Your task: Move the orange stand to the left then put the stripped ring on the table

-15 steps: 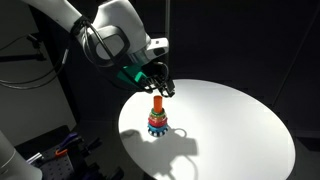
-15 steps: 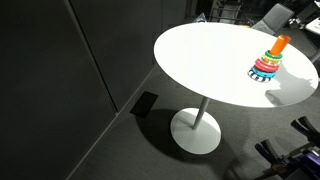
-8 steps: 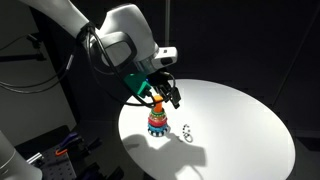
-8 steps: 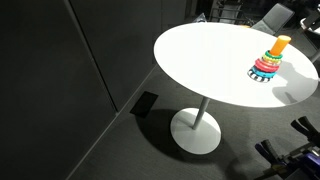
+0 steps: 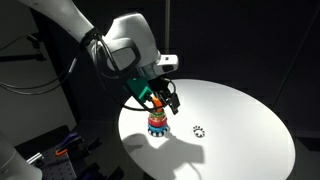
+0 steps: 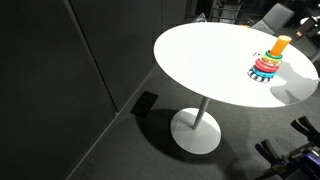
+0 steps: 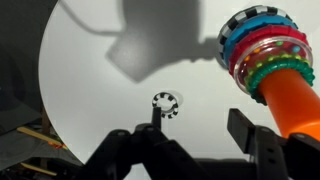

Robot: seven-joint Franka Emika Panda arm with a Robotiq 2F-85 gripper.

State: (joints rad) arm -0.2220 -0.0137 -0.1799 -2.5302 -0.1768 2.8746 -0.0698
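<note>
Wrist view, left to right. The white table (image 7: pixel 80 90) is bare on the left. Near the centre a small black-and-white ring (image 7: pixel 166 103) lies flat on it, well apart from the stand (image 7: pixel 268 50) at the right edge. The stand carries a stack of coloured rings, one of them black-and-white chequered, on an orange post (image 7: pixel 298 105). The gripper (image 7: pixel 195 130) enters from below with its jaws spread and nothing between them. The left finger (image 7: pixel 128 152) points toward the small ring, and the right finger sits just beside the post.

In an exterior view, left to right, the arm (image 5: pixel 120 45) reaches over the table. The gripper (image 5: pixel 160 98) hangs at the top of the post, though contact cannot be told. The stand (image 5: pixel 157 124) sits below it, with the small ring (image 5: pixel 198 131) to its right. In the opposite exterior view the stand (image 6: pixel 267 65) sits near the table's far right rim, and the gripper is only partly seen at the top right edge.

Progress, as judged: a striped ring already rests on the table, so that step looks done if this is the ring meant. Whether the stand has been shifted left cannot be read from these views. With the open jaws at the post, moving the stand seems to be the step in hand.
</note>
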